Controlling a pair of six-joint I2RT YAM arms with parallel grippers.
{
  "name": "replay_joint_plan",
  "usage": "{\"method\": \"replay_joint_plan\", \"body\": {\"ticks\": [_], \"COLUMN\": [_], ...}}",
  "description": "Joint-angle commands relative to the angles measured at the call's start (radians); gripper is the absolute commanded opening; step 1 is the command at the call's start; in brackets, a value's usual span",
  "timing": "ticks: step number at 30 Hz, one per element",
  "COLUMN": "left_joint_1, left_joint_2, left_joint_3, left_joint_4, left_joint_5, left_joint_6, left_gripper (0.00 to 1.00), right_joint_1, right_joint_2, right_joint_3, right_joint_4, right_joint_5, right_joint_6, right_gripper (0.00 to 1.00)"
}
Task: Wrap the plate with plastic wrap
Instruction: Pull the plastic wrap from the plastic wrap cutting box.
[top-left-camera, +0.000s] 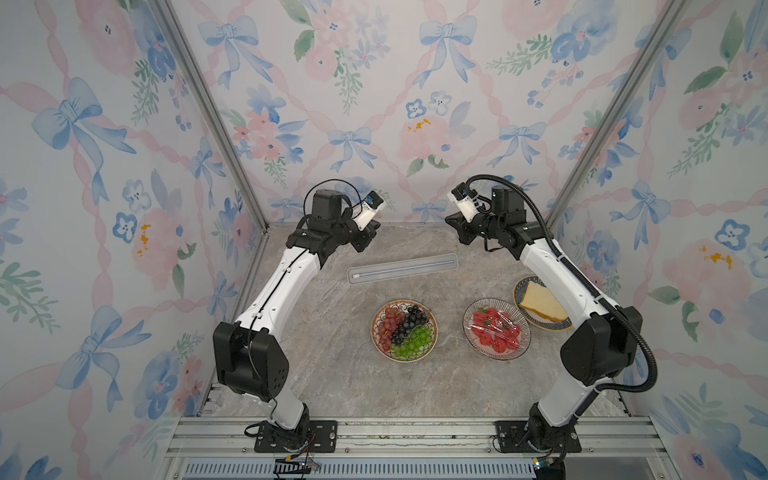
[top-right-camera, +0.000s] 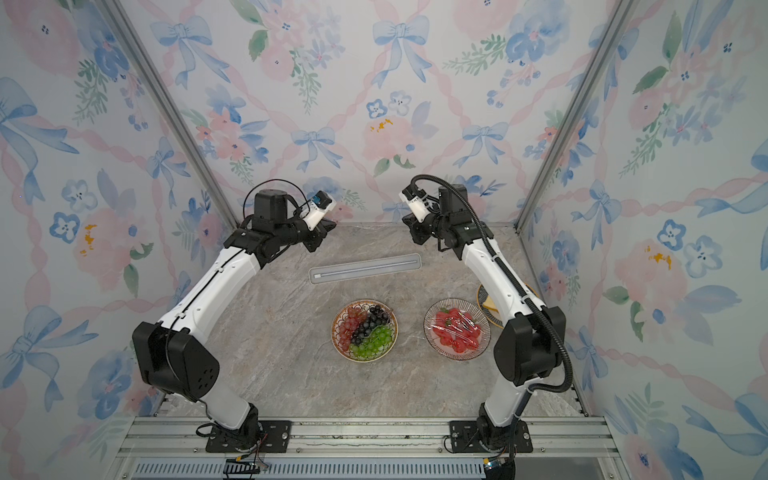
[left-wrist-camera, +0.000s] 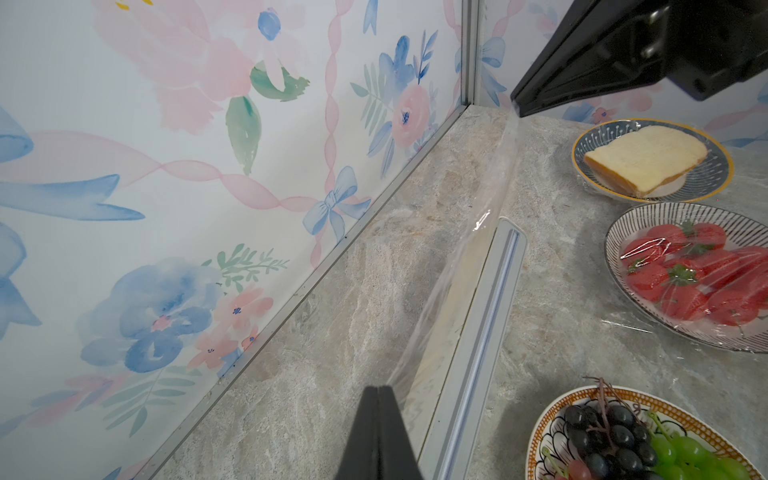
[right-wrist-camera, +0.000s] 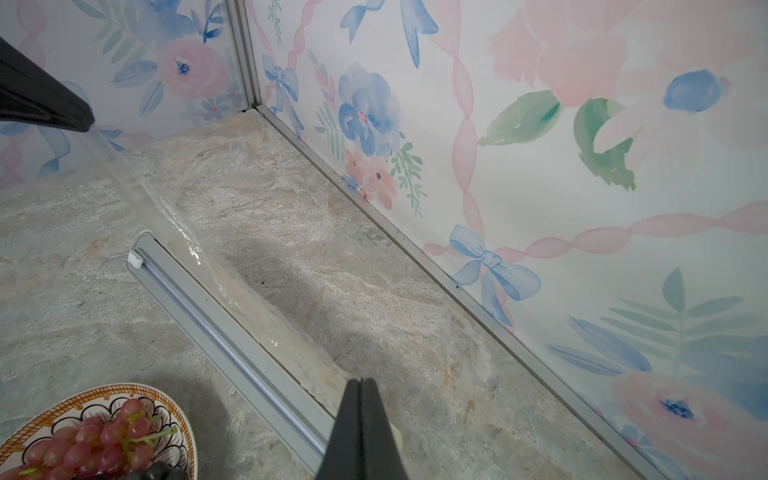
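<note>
Left gripper (left-wrist-camera: 377, 391): jaws pinched tight on plastic wrap (left-wrist-camera: 465, 266), far left.
Right gripper (right-wrist-camera: 361, 383): jaws pinched on the same film, far right.
Box (top-left-camera: 402, 269): just nearer than the film.
Grape plate (top-left-camera: 373, 332): nearer than the box, apart from it.

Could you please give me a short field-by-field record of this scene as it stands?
left claw: shut on the plastic wrap
right claw: shut on the same sheet's other end
plastic wrap: stretched between both claws, above the wrap box
grape plate: uncovered
strawberry plate: covered with film
bread plate: beside the strawberry plate, seems covered too
</note>
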Motion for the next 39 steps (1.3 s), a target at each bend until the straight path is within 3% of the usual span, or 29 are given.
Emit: {"method": "replay_joint_plan", "body": {"ticks": [1, 39], "left_joint_1": [0.007, 0.004], "left_joint_2": [-0.053, -0.052], "left_joint_3": [0.034, 0.033], "left_joint_4": [0.030, 0.030], "left_joint_5": [0.004, 0.007], "left_joint_6": [-0.009, -0.009], "left_gripper": [0.00, 0.00], "right_joint_1": [0.010, 0.011], "right_joint_2": [-0.037, -0.034], "right_joint_3": [0.033, 0.046], "right_joint_4": [0.021, 0.015], "right_joint_5": [0.007, 0.018], "right_joint_6": [-0.005, -0.005], "right_gripper": [0.00, 0.00]}}
